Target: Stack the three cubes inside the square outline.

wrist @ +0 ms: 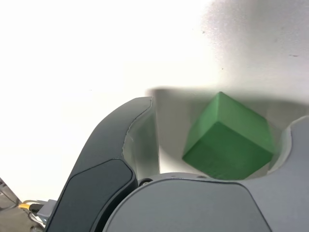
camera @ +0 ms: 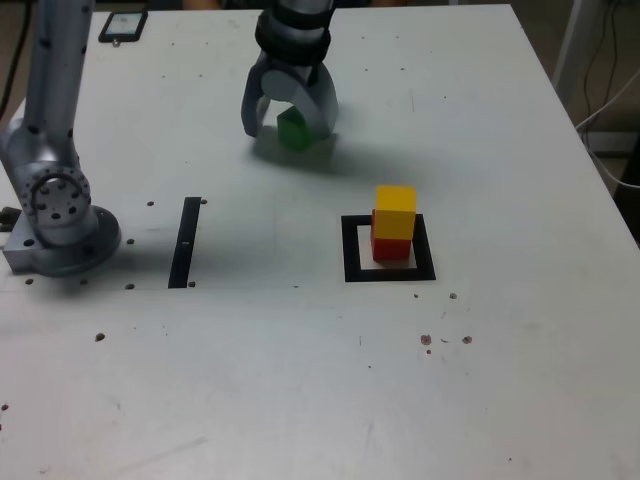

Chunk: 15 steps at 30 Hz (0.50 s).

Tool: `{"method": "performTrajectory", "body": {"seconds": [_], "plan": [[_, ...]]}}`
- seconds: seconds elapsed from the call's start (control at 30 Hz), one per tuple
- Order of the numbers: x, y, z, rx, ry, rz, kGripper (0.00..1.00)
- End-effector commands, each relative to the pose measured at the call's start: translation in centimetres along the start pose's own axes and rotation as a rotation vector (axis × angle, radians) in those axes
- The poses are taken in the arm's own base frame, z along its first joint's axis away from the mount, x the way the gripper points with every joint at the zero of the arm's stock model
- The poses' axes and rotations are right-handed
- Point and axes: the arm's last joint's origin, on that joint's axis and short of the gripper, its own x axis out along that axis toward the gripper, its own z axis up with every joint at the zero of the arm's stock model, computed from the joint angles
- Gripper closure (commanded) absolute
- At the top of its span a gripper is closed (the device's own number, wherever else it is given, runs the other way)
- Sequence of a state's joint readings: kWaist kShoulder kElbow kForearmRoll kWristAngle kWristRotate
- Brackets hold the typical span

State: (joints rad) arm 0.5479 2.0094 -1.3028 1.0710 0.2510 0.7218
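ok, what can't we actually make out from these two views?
- Small green cube: exterior view, partly hidden by the grey gripper; contact unclear.
- Wrist view: one finger cut off by the frame edge.
- Small red cube: top hidden under the small yellow cube.
- Dark phone-like object: cut off, too small.

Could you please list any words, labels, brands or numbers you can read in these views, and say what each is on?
None can be read.
The phone screen near the far edge shows marks too small and blurred to read.
The cubes, arm and gripper show no lettering.
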Motion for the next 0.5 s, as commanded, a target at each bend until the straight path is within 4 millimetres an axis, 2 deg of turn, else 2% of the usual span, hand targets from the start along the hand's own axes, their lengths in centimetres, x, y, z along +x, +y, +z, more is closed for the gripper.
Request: {"method": "performTrajectory", "body": {"seconds": [0.0, 0.2, 0.47], "plan": [[0.22, 0.05, 0.32, 0.003, -0.001, -0.004, 0.18], [0.19, 0.10, 0.80, 0.011, -0.010, 0.002, 0.22], [0.34, 0.37, 1.26, 0.010, -0.021, -0.001, 0.40]]}}
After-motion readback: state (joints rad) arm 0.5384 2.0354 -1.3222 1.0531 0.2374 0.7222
